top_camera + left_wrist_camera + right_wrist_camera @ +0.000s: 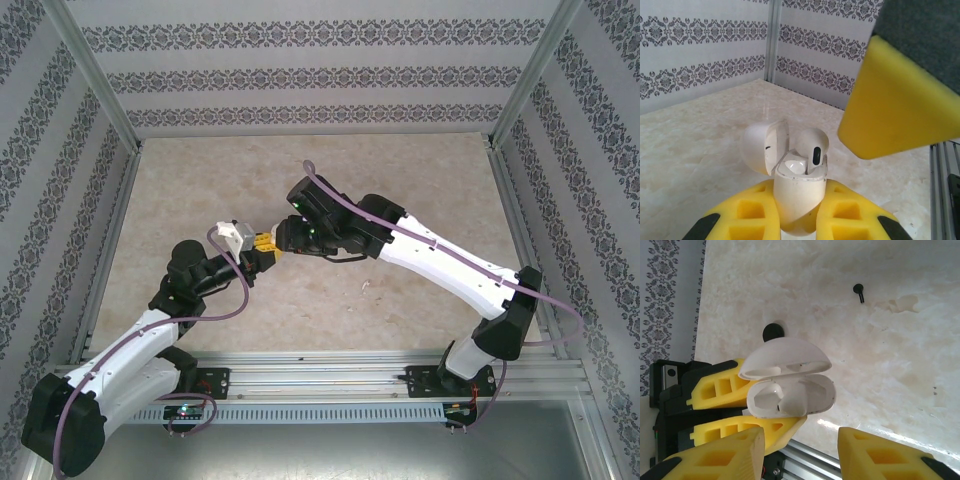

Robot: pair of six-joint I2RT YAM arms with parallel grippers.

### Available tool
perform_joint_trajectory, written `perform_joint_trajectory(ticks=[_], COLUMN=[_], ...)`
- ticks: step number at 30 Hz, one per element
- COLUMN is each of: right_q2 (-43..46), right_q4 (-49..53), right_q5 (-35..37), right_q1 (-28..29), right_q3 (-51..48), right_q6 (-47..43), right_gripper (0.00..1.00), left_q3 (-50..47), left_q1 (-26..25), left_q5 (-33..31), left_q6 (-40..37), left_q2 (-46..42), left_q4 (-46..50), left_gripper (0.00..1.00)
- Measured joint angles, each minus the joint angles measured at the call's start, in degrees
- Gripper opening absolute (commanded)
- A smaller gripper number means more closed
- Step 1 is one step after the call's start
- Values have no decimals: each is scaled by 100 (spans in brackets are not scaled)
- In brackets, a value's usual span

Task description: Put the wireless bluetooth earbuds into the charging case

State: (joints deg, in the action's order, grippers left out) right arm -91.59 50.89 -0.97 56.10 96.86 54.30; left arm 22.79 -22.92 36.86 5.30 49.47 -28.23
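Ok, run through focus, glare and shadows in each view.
Top external: even light, faint soft shadows on the table. Left wrist: charging case sharp, the right hand's finger near the lens, badly blurred. Right wrist: white glare streak on the table beside the case, lid dull and evenly shaded, black earbud small but crisp.

Left arm (130,352) and right arm (450,265) are cased in white with black joints. Purple cables (244,283) are strapped along them. Fingers (865,220) are moulded yellow, with hollow pockets and black patches.

Beige tbl (900,365): black earbud (858,291), round black disc (772,332)
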Motion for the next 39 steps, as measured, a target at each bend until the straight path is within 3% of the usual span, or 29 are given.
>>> perform_joint_trajectory(ticks=[18, 39], right_q2=[-286, -374], right_q4=[4, 55], right_q5=[-85, -153], right_q1=[-52, -87], right_q3=[92, 243], right_q6=[-26, -131], right_gripper=[33, 35], left_q3=[0, 0], left_q1=[-39, -111], left_q5=[17, 74], left_q6=[-83, -131], left_q2=[-4, -4], left_q4=[175, 258], left_gripper=[0, 0])
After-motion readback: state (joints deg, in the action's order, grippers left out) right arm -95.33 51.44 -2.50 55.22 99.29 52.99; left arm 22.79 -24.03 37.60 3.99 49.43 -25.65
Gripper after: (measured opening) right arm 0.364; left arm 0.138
